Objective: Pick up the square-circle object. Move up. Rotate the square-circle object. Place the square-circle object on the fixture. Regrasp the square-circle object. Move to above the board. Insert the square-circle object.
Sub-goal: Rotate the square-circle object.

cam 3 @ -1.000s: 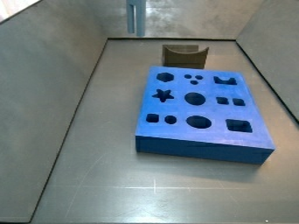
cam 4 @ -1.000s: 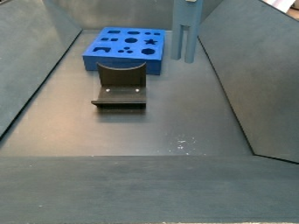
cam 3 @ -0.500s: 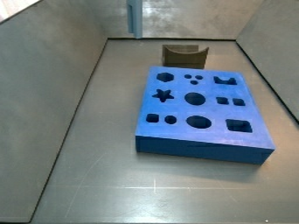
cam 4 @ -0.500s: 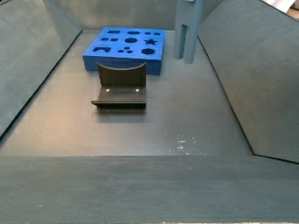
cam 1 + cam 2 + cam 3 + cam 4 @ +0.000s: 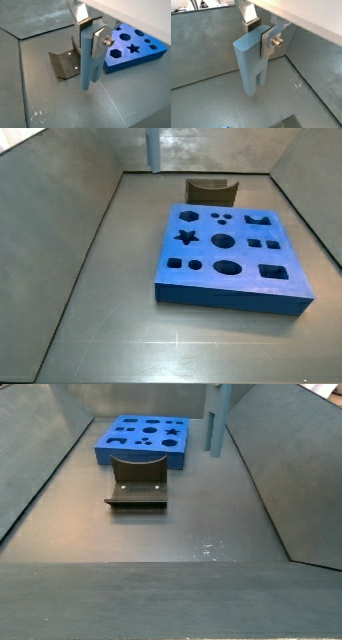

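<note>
The square-circle object (image 5: pixel 89 65) is a slim light blue-grey bar hanging upright, and my gripper (image 5: pixel 90 32) is shut on its upper end. Both wrist views show the silver fingers (image 5: pixel 270 37) pressed against its sides, with the bar (image 5: pixel 251 65) reaching down toward the floor. In the side views only the bar (image 5: pixel 152 148) (image 5: pixel 215 419) shows, high up; the gripper itself is above the frame edge. The dark fixture (image 5: pixel 211 191) (image 5: pixel 138 489) (image 5: pixel 63 64) stands on the floor next to the blue board (image 5: pixel 230 253) (image 5: pixel 140 437) (image 5: pixel 133 45).
Grey sloping walls (image 5: pixel 67 188) (image 5: pixel 267 474) enclose the floor on both sides. The held bar hangs close to one wall and beside the board's corner.
The bar looks narrower in both side views than a second ago, as if turning about its long axis. Its place has hardly shifted.
</note>
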You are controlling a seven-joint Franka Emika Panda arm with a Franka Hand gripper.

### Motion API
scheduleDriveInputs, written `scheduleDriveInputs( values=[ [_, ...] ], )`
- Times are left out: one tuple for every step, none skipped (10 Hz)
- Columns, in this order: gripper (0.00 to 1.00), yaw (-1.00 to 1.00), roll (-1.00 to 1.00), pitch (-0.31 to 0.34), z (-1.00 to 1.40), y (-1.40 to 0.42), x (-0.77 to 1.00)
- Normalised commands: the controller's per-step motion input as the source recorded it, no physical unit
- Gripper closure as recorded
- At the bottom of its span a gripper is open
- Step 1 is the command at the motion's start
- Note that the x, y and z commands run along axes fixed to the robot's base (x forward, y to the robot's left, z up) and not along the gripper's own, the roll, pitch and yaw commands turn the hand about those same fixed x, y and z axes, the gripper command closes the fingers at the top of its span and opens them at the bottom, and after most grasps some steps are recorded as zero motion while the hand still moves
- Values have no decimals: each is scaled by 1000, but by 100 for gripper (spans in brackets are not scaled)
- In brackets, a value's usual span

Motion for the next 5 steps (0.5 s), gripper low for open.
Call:
scheduleDriveInputs(
  values=[
    [100, -1000, -110, 37, 0, 0, 0],
    [100, -1000, -116, 38, 0, 2, 0],
    [100, -1000, -151, 50, 2, 7, 1],
    [100, -819, -162, 52, 3, 9, 1],
    [100, -511, -161, 51, 7, 11, 2]
  ],
)
